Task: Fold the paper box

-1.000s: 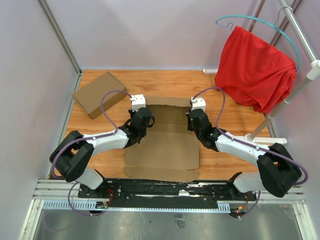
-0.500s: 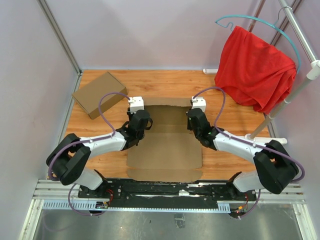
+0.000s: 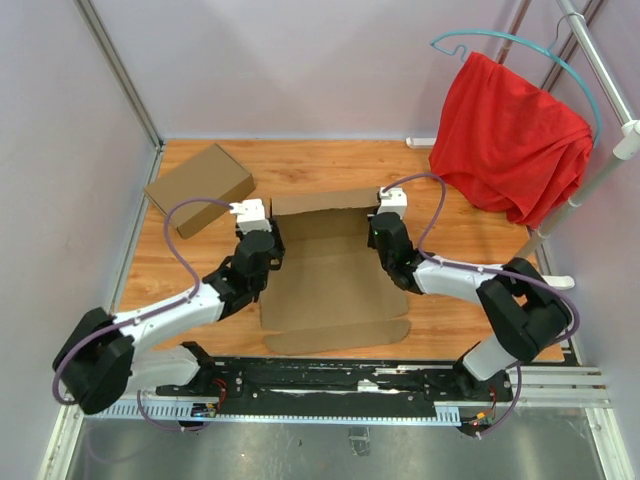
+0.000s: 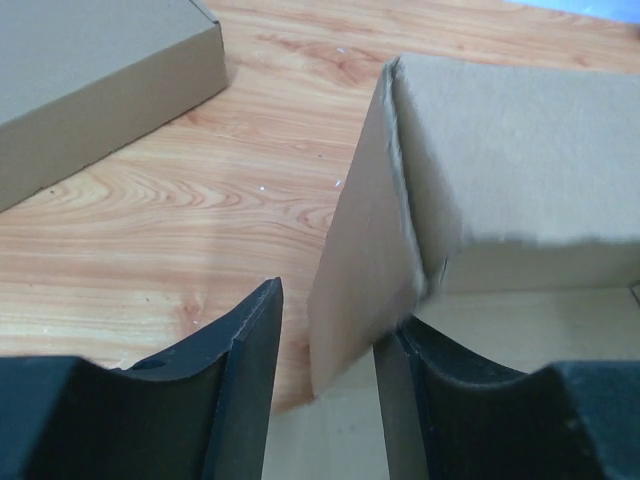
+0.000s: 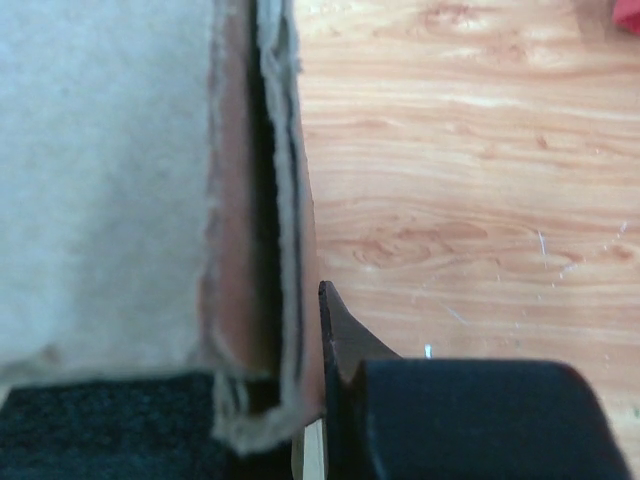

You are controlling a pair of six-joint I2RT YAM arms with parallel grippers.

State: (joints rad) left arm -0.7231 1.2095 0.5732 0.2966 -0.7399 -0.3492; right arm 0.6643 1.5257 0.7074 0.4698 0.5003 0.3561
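Pale walls close in a wooden table (image 3: pixel 330 165), seen from above. The paper box (image 3: pixel 330 285) lies mid-table as an opened brown sheet. Its far wall stands up, as it already did a second ago, and the whole sheet has slid a little away from the arm bases and turned slightly. The left hand (image 3: pixel 266 226) is at the sheet's far left corner; its arm has swung out to the left and stretched since the earlier frames. The right hand (image 3: pixel 377 216) is at the far right corner, its elbow drawn in toward the middle. A closed cardboard box (image 3: pixel 200 187) sits unmoved at the far left, and a red cloth (image 3: pixel 510 135) hangs on a hanger (image 3: pixel 500 38) at the right.

From the left wrist, the left hand (image 4: pixel 328 325) is released: its fingers (image 4: pixel 245 380) stand apart around an upright side flap of the paper box (image 4: pixel 520 150). Bare table (image 4: pixel 200 220) shows between the flap and the left finger. The closed cardboard box (image 4: pixel 90 80) lies beyond.

From the right wrist, the right hand (image 5: pixel 275 390) is clenched on the doubled edge of the paper box (image 5: pixel 100 180), one finger (image 5: pixel 345 360) pressed against the cardboard. Table (image 5: pixel 470 200) grain fills the right side.
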